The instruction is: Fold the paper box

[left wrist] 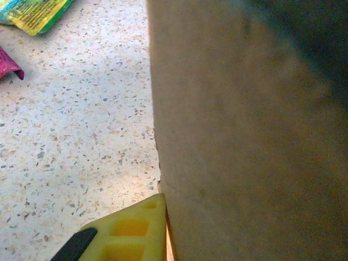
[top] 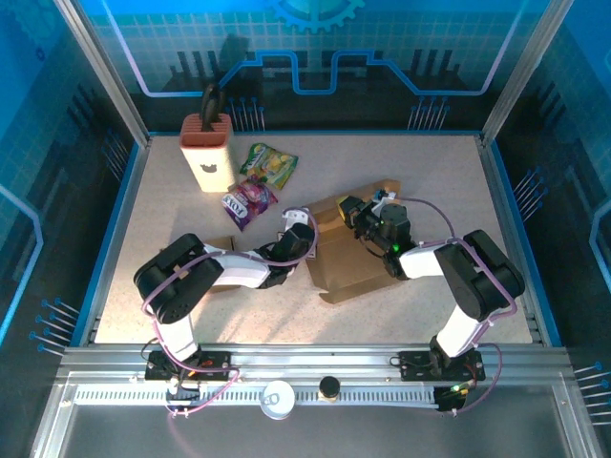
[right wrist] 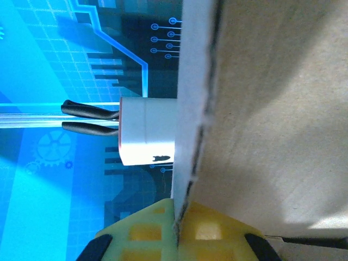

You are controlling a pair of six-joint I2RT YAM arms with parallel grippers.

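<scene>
The paper box [top: 346, 262], a brown cardboard blank only partly formed, lies on the speckled table [top: 172, 219] right of centre, with one panel flat toward the near edge and another raised at its far side. The right gripper [top: 363, 215] is at that far side. In its wrist view the pads are pressed together on the cardboard's raw edge [right wrist: 187, 163], pinching the panel so that it stands upright.

The left gripper [top: 298, 232] is at the box's left edge. Its wrist view shows one yellow finger [left wrist: 128, 231] against a tall cardboard wall [left wrist: 244, 141], but the other finger is hidden behind the board, so it cannot be told whether that hand has the panel or merely rests beside it.

The step in hand appears to be raising and squaring a side wall. It would go best if the right hand kept the pinched panel anchored while the left one turned its wall about the crease, not dragging the whole blank across the table. A grip close to the fold line and a slow swing should keep the thin board from buckling or slipping free.

Well clear at the far left are a green snack bag [top: 268, 164], a purple snack bag [top: 249, 201] and a white knife block [top: 207, 151], none in the way.
</scene>
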